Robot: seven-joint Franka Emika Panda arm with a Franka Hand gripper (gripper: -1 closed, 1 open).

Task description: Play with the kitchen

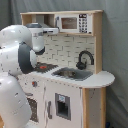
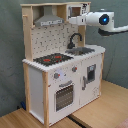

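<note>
The toy kitchen is standing upright on a wooden floor in the second exterior view, its black stovetop with red burners sitting beside the sink and the black faucet. Up on the top shelf the small microwave is facing out in the first exterior view, next to the grey hood.

The arm is reaching in level at shelf height, and the tool is pointing at the microwave end of the shelf, just beside its opening; whether it is spread or pressed together, I cannot tell. In the first exterior view the white arm links are filling the first exterior view's left with the tool showing past them.

Judging from this, the step in hand is going for the microwave or its door. Doing it well is calling for a slow, level approach, keeping the wrist clear of the pale wooden upright and the shelf edge. A light touch is wise, since the kitchen is tall and may be rocking or sliding under a hard sideways push
</note>
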